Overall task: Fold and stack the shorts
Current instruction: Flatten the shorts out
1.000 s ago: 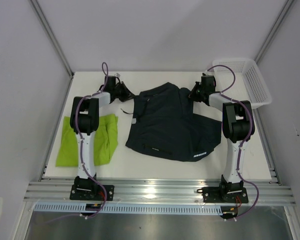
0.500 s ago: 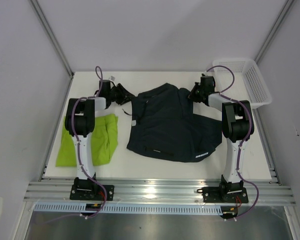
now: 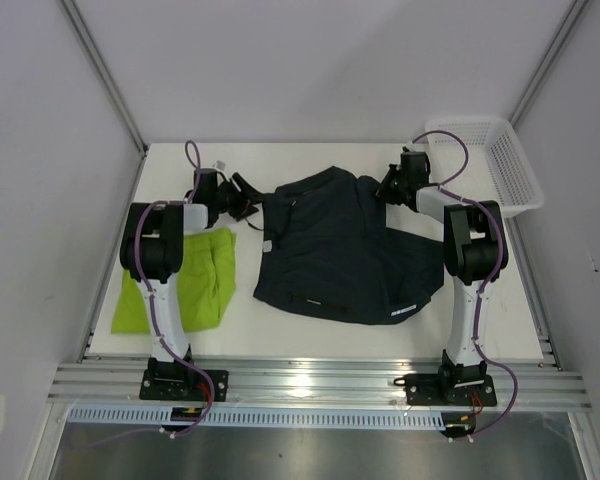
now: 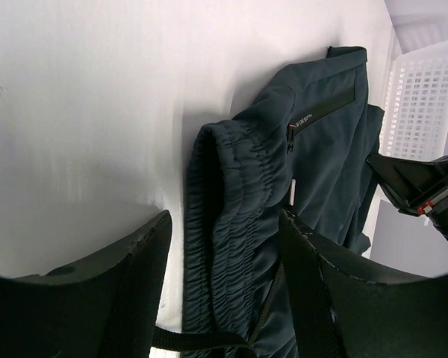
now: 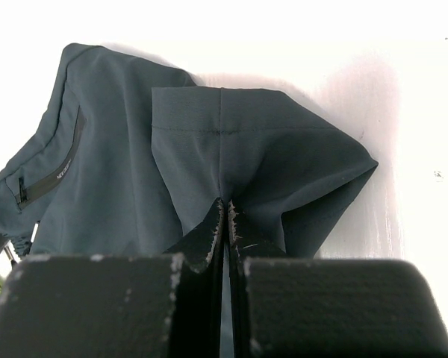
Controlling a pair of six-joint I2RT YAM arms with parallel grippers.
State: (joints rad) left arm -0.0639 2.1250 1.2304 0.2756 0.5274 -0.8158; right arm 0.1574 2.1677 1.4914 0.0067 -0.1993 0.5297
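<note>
**Surface**: white, carries everything listed.

**Navy shorts**: the larger pair, at the centre of the surface. It lies spread and rumpled, and the far part is partly turned over. The gathered waistband faces left, and a zipped pocket shows beyond it. No clean fold is made yet.

**Green shorts**: left of the navy pair and apart from it, on the near-left of the surface. It lies flat, partly under the left arm, and nothing grips it.

**Basket**: white mesh, at the far-right corner, beside the right arm.

**Left fingers**: they stand apart, just left of the waistband. In the wrist view the waistband lies in and beyond the gap and neither finger presses on it.
- Change: over the last second the left arm has swung its elbow leftward over the green pair, and the fingers have drawn slightly back from the cloth edge.
- Judgement: the left side of the navy pair is released, so this arm is free to re-grip for the next fold.

**Right fingers**: at the far-right edge of the navy pair. They are pressed together on a pinch of navy cloth along a seam.
- Change: none; position unchanged.
- Judgement: folding is at an early stage, and stacking is not begun.
</note>
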